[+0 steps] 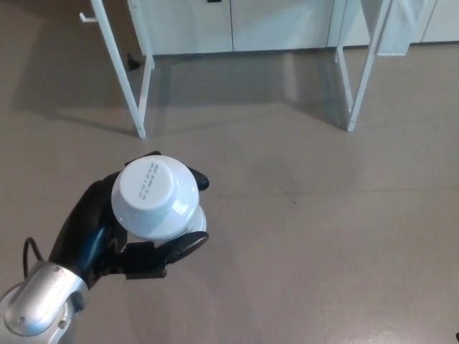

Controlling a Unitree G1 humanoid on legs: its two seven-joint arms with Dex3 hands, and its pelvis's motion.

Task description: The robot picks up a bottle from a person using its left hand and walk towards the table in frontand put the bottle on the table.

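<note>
The left hand (100, 233) comes in from the near left corner, black and closed around a white bottle (156, 197) that it holds upright above the floor (323, 236). The camera looks almost straight down on the bottle, so mainly its round white end shows, with a few short lines of small grey print too fine to read. One finger (188, 245) curls round the near side of the bottle, another fingertip (201, 180) shows at its far right edge, and the rest of the hand wraps it from the left, so the grip looks firm on all sides. Behind the hand a silver forearm (39, 304) runs to the bottom left edge, with a thin black cable (29, 251) looping beside it. The floor is plain beige and takes up most of the view. Farther off, two slanting white frame legs stand on it, one at the far left (123, 72) and one at the far right (362, 79), well apart from the hand. Beyond them a row of white cabinet doors (237, 25) runs along the far edge.
</note>
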